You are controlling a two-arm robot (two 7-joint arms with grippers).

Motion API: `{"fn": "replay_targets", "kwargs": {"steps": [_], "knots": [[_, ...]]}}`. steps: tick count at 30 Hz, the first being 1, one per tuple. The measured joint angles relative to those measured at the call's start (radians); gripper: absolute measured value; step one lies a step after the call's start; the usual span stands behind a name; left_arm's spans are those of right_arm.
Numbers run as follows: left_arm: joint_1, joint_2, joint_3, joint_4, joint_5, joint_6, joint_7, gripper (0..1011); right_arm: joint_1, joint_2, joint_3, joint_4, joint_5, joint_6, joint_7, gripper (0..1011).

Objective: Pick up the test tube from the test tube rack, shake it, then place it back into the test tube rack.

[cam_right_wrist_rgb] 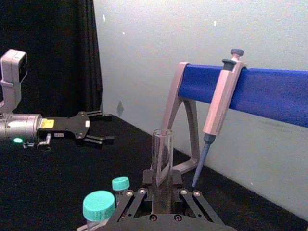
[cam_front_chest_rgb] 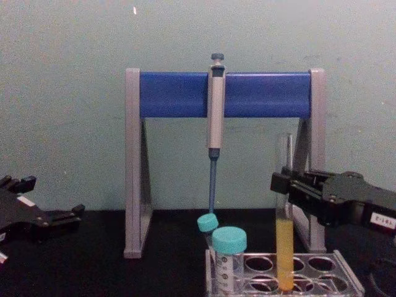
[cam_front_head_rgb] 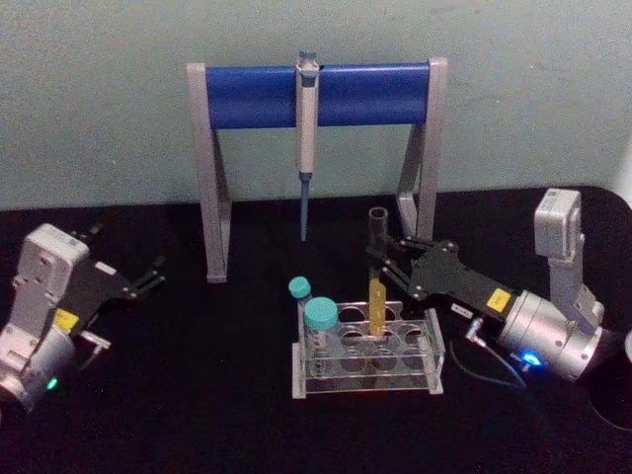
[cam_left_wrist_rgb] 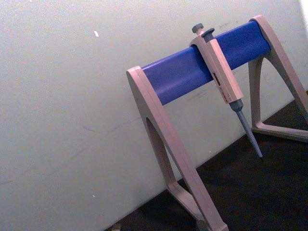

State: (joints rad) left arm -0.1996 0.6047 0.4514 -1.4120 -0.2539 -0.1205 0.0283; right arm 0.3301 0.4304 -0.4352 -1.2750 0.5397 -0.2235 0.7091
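The test tube stands upright in a back-row hole of the clear test tube rack, with yellow liquid in its lower part. My right gripper reaches in from the right and is shut on the test tube just above the liquid. From the chest, the test tube has its bottom down in the rack, and the right gripper clamps it at mid-height. The right wrist view has the test tube's open top rising between the fingers. My left gripper rests open at the far left, apart from everything.
Two teal-capped vials stand at the rack's left end. Behind the rack is a grey-legged stand with a blue bar, and a grey pipette hangs from it near the middle of the bar. The black table lies open between my left gripper and the rack.
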Motion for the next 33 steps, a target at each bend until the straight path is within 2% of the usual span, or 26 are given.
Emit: {"fn": "replay_targets", "kwargs": {"steps": [33], "knots": [[0.0,0.0,0.0,0.0,0.0,0.0,0.0,1001,0.008,0.006,-0.022,0.013,-0.041,0.047,-0.023,229]]}}
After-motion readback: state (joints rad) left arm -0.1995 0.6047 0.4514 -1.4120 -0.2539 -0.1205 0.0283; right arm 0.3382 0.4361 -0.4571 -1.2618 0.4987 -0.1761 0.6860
